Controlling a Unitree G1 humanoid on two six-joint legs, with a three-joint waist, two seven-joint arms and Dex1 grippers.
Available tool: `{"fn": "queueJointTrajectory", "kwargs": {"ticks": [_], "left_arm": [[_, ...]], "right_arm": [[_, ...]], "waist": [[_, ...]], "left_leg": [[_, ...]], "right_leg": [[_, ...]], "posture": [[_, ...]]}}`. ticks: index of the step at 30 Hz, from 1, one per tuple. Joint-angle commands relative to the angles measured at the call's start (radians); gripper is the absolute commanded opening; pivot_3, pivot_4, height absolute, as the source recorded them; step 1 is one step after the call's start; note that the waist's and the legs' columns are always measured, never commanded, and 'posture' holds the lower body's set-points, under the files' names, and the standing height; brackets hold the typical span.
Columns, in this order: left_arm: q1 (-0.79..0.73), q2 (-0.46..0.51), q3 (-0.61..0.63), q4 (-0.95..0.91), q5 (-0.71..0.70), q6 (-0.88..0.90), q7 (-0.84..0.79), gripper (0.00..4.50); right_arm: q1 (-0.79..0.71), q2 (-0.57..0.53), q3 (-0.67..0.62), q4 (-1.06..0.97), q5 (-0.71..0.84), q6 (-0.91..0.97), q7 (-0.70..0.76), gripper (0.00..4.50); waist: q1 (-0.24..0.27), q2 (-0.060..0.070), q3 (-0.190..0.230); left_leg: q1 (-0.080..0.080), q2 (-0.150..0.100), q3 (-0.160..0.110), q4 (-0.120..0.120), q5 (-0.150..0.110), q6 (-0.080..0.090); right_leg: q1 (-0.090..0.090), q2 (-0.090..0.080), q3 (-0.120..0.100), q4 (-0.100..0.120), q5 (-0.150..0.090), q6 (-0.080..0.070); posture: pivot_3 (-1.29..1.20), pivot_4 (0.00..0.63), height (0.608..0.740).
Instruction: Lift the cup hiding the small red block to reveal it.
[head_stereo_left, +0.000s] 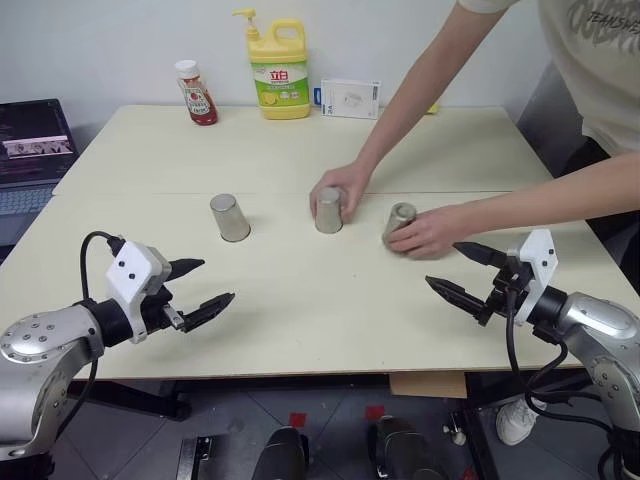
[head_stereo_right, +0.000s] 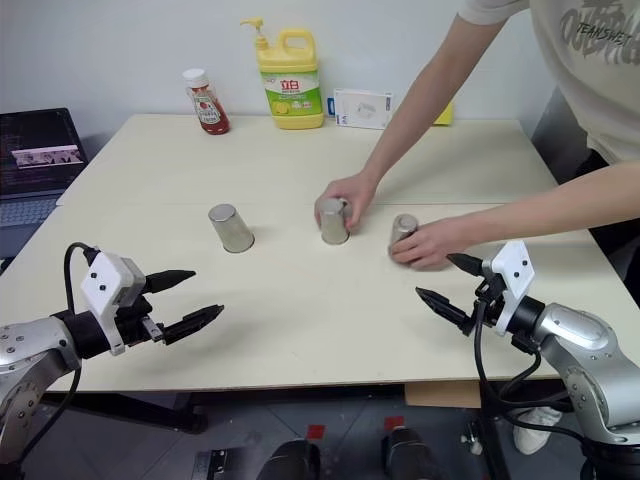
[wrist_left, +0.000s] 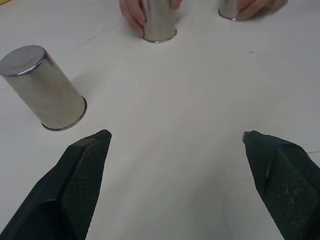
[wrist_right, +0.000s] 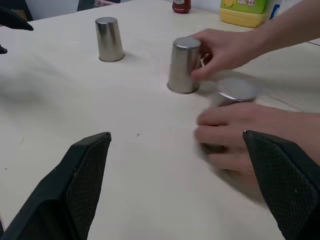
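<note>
Three identical steel cups stand upside down in a row across the middle of the table (head_stereo_left: 300, 300). The left cup (head_stereo_left: 230, 217) stands alone. A person's hand (head_stereo_left: 345, 183) grips the middle cup (head_stereo_left: 329, 210), and their other hand (head_stereo_left: 432, 232) covers the right cup (head_stereo_left: 399, 222). The small red block is hidden, and I cannot tell which cup covers it. My left gripper (head_stereo_left: 218, 280) hovers open near the front left of the table, short of the left cup (wrist_left: 45, 90). At the front right my right gripper (head_stereo_left: 442, 264) is open too, close to the person's hand (wrist_right: 240, 125).
A white-capped sauce bottle (head_stereo_left: 197, 93), a yellow dish soap bottle (head_stereo_left: 279, 70) and a small white box (head_stereo_left: 350, 98) line the table's far edge. A laptop (head_stereo_left: 30, 150) sits off to the left. The person stands at the right, both arms reaching over the table.
</note>
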Motion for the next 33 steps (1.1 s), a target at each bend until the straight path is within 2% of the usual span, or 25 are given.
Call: {"fn": "queueJointTrajectory", "kwargs": {"ticks": [1, 14, 21, 29, 33], "left_arm": [[-0.016, 0.009, 0.003, -0.028, 0.008, -0.012, 0.008, 4.50], [-0.070, -0.011, -0.051, -0.082, -0.027, 0.028, 0.028, 4.50], [-0.103, -0.012, -0.072, -0.109, -0.066, 0.069, 0.018, 4.50], [-0.157, -0.001, -0.141, -0.130, -0.081, 0.080, -0.031, 4.50], [-0.166, -0.003, -0.169, -0.121, -0.063, 0.066, -0.044, 4.50]], "right_arm": [[-0.012, 0.006, 0.001, -0.027, -0.002, -0.014, -0.006, 4.47], [-0.026, 0.048, 0.034, -0.039, -0.018, 0.002, -0.069, 4.47], [-0.044, 0.053, 0.053, -0.038, -0.034, 0.085, -0.134, 4.47], [-0.177, 0.136, 0.112, 0.154, -0.162, 0.093, -0.273, 4.47], [-0.293, 0.226, 0.135, 0.319, -0.207, 0.082, -0.331, 4.47]], "waist": [[0.000, 0.000, 0.000], [0.000, 0.000, 0.000], [0.000, 0.000, 0.000], [-0.002, 0.000, 0.000], [-0.011, 0.000, 0.000]], "left_leg": [[0.000, 0.000, 0.000, 0.000, 0.000, 0.000], [0.000, 0.000, 0.000, 0.000, 0.000, 0.000], [0.000, 0.000, 0.000, 0.000, 0.000, 0.000], [0.000, -0.001, 0.000, 0.000, 0.000, 0.000], [-0.001, 0.000, 0.001, 0.000, 0.000, 0.000]], "right_leg": [[0.000, 0.000, 0.000, 0.000, 0.000, 0.000], [0.000, 0.000, 0.000, 0.000, 0.000, 0.000], [0.000, 0.000, 0.000, 0.000, 0.000, 0.000], [0.000, 0.000, 0.001, 0.000, 0.000, 0.000], [-0.001, 0.000, 0.001, 0.000, 0.000, 0.000]], "posture": [[0.00, 0.150, 0.740], [0.00, 0.150, 0.740], [0.00, 0.150, 0.740], [0.00, 0.150, 0.740], [0.00, 0.150, 0.740]]}}
